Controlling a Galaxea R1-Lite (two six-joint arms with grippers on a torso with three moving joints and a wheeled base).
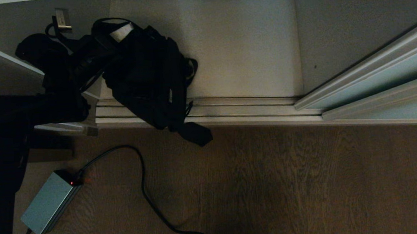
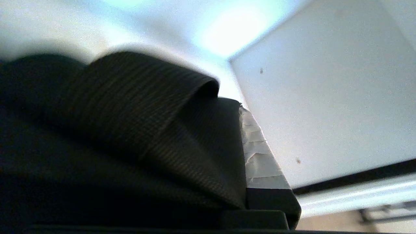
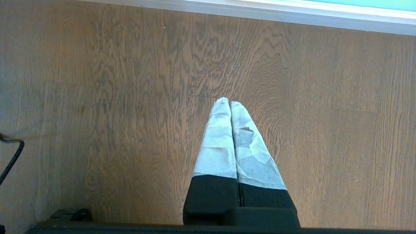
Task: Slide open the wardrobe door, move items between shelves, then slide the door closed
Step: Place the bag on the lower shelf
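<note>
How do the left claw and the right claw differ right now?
The left claw is shut on the black bag's webbing strap, inside the open wardrobe; the right claw is shut on nothing. The left is up at the shelf; the right hangs parked over the wood floor. Both have pale-wrapped fingers.

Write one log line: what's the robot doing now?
left gripper: shut on black bag strap | bag: hanging at wardrobe opening | door: open | right gripper: shut, empty
</note>
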